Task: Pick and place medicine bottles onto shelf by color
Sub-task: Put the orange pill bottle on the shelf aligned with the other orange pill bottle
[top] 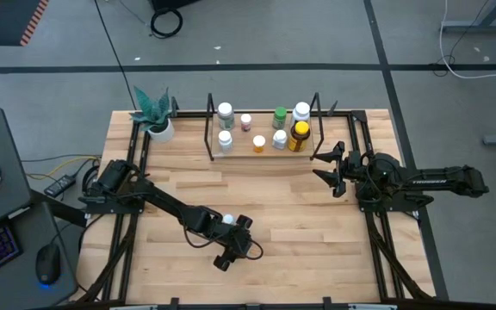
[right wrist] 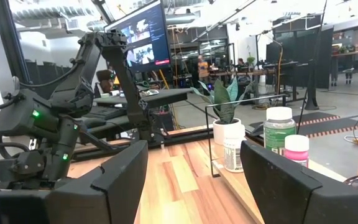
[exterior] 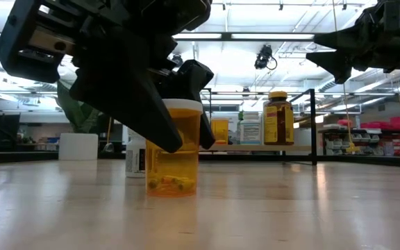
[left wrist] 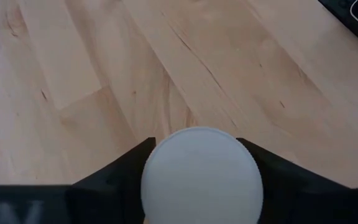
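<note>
Here the left end effector (top: pixel 228 222) sits low over the near middle of the bench (top: pixel 291 215), its two dark fingers (exterior: pixel 151 114) on either side of an orange bottle (exterior: pixel 173 160) with a white cap (left wrist: pixel 201 174). The bottle stands upright on the wood, and the fingers are around its upper part but still part open, so the end effector is not gripping it yet. A few small pills lie at the bottom of the bottle.

Farther back, at the far left corner, a plant in a white pot (top: pixel 159 129) stands beside the shelf (top: pixel 265 153). The shelf runs along the far edge, and the other medicine bottles (top: pixel 225 138) stand on it in two short rows: white ones at the left, a pink one and an orange one in the middle, a green one and a larger amber bottle (top: pixel 299 136) with a yellow cap at the right.

The right end effector (top: pixel 324 165) hangs in the air just right of the shelf, fingers spread apart and holding nothing.
</note>
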Robot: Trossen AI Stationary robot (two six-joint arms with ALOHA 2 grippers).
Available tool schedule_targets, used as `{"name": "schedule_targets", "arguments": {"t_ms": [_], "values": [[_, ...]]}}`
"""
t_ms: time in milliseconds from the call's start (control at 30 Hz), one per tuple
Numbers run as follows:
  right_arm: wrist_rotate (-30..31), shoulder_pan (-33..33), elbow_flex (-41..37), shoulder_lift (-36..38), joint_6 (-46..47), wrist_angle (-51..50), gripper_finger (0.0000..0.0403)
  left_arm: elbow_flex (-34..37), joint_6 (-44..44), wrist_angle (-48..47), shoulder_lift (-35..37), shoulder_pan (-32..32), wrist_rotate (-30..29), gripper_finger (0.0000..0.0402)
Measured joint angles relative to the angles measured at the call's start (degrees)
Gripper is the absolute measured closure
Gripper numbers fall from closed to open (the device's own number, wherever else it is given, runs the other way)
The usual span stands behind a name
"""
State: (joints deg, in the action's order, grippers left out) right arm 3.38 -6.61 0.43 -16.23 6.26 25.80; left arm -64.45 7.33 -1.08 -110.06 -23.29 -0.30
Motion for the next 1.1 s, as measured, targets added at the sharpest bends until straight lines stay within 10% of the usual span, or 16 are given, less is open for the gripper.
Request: {"name": "schedule_targets", "arguments": {"t_ms": [633, 1100], "values": [[0.00, 0.00, 0.00, 0.00, 0.00, 0.02, 0.0138, 0.00, 0.85, -0.16, 0.00, 0.24, -0.09, 0.0191], [0.00, 0.00, 0.00, 0.00, 0.01, 0.02, 0.0138, 0.07, -2.57, -2.85, 0.20, 0.35, -0.03, 0.0126]]}}
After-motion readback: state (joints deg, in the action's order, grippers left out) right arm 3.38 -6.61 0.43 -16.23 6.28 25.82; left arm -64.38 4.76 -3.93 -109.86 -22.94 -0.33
